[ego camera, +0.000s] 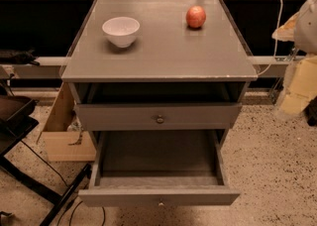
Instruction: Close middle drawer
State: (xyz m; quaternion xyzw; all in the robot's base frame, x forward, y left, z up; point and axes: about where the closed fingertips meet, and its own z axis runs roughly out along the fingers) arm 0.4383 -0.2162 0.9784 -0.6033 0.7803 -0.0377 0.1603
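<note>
Speckled floor surrounds the grey cabinet. You have the middle drawer pulled far out of the cabinet's front, its deep box in plain view. Above it, the top drawer sits slightly out. On the cabinet top stand a white bowl to the left and a red fruit to the right. Your gripper is probably the pale blurred shape off the cabinet's right side — whether it is wide or narrow, you cannot tell.
</note>
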